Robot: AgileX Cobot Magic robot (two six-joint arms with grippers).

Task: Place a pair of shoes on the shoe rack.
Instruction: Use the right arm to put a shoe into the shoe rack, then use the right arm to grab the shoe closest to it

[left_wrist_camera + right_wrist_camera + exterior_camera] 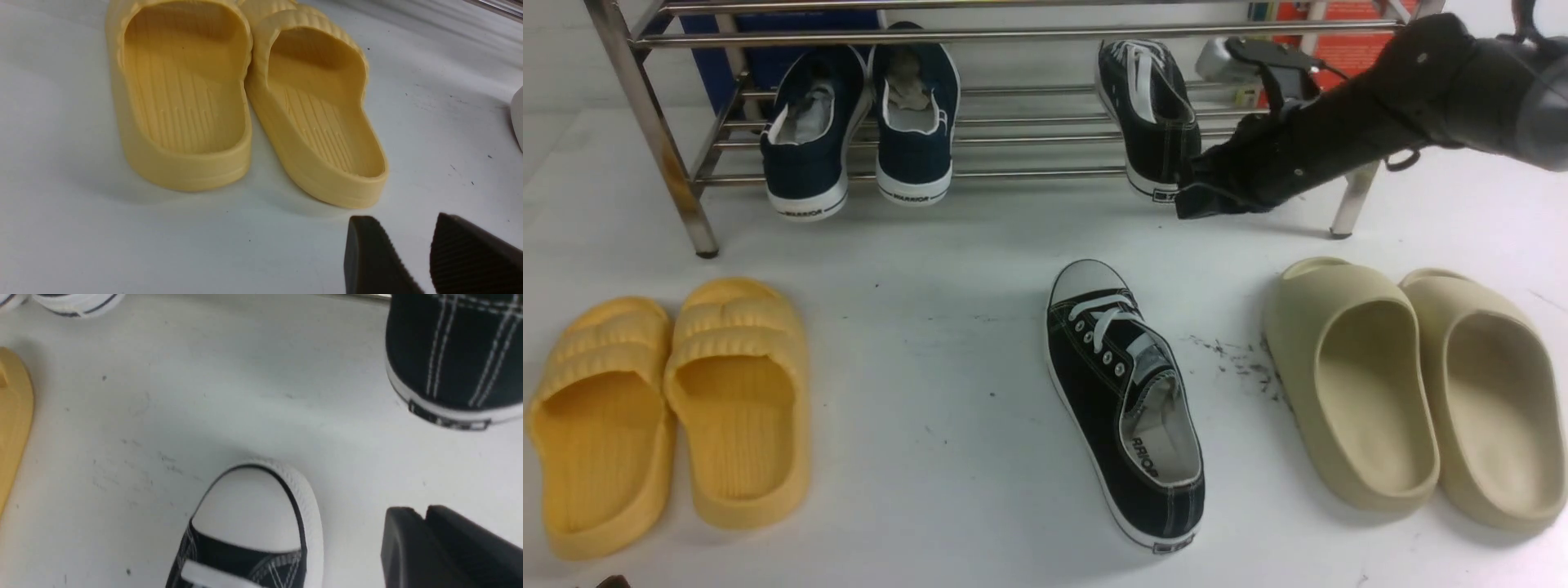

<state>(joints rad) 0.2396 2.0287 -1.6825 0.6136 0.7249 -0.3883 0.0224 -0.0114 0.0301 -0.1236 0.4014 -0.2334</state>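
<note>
Pair split: first sneaker [1147, 114] leaning heel-down on rack [1013, 35], right end effector [1196, 196] just beside its heel, empty, gap between fingers not discernible; second sneaker [1123, 400] flat on tabletop [931, 269], likely light, soft canvas over stiff sole, best pinched at heel collar; left end effector [402, 228] spread apart, empty.

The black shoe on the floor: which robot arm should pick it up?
Probably the right. The right gripper hangs by the rack, close to the black shoe; the left gripper is by the yellow slides, farther away.
</note>
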